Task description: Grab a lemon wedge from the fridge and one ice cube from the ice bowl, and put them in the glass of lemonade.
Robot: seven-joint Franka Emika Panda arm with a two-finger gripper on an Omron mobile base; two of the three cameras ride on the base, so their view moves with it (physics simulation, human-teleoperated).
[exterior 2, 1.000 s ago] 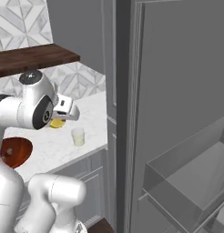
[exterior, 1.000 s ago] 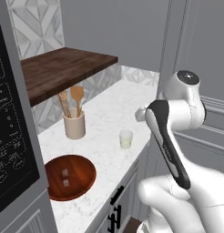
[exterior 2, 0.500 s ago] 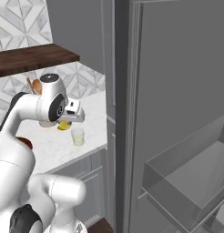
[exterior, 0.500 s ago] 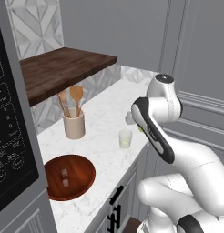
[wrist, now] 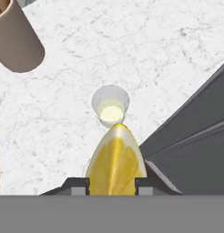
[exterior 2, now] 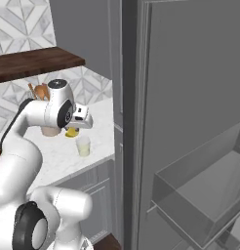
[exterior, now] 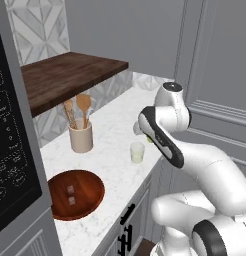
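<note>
Count: one lemon wedge [wrist: 115,163], one glass of lemonade [wrist: 110,106], one ice bowl [exterior: 76,194] holding two ice cubes [exterior: 71,200], one beige crock [exterior: 81,138] with two wooden spoons [exterior: 84,104]. The gripper [wrist: 112,185] is pinching the lemon wedge between its two finger tips, one on each side of the wedge's wide end. Wedge: bright yellow, pointed, paler rind along the edges, deeper yellow flesh in the middle; its tip points toward the glass in the hand view and lies just at the glass rim there. In the right base view the wedge shows as a yellow spot under the gripper [exterior 2: 73,131], above and a little to the left of the glass [exterior 2: 83,145]. Glass: small clear tumbler, pale yellowish liquid, upright on the white marble table [exterior: 110,131], near its front edge. Bowl: wide, shallow, reddish-brown wood, on the table well apart from the glass; cubes pale, small, apart from each other. The crock stands between bowl and glass, nearer the wall. The dark grey fridge [exterior 2: 190,97] stands at the table's right end, door open.
</note>
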